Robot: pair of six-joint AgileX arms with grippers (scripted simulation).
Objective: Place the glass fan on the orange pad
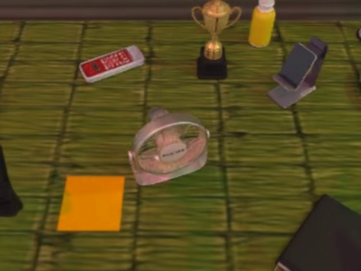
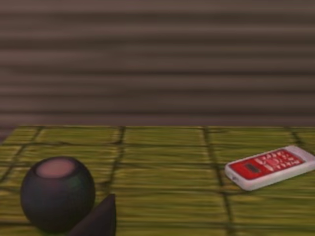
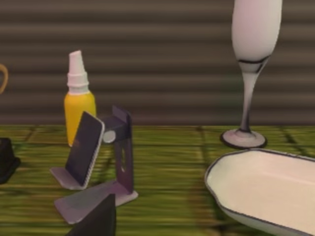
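Fan (image 1: 169, 151) sits mid-table on the green slatted table (image 1: 254, 169), tipped back on its small base so the grille and hub label face up toward the top camera; nothing is touching it. Pad (image 1: 91, 202) lies flat, near-left of the fan, close but apart, bare on top, so the place step is not yet done. Left arm (image 1: 7, 189) is parked at the left edge, right arm (image 1: 324, 237) out of the top view; both sit low and well apart from the fan. Neither claw shows its fingers properly: each wrist view catches only a dark tip at the frame edge, so open or closed cannot be told for either. Judgement: task is at the start, grasp still to come. The pad is on the left side, so the left arm looks like the natural pick, with a short carry to the near left. The fan's round rim is translucent and probably slick; a grip across the ring or at the base seems safer than on the wire grille. Clutter is all far-side and out of the path: remote (image 1: 111, 62) far left, trophy (image 1: 215, 35), yellow bottle (image 1: 262, 23), phone stand (image 1: 298, 73). Left wrist view also shows a dark round object (image 2: 57, 193); right wrist view shows a white dish (image 3: 263, 189) and a wine glass (image 3: 252, 69), neither near the pad.
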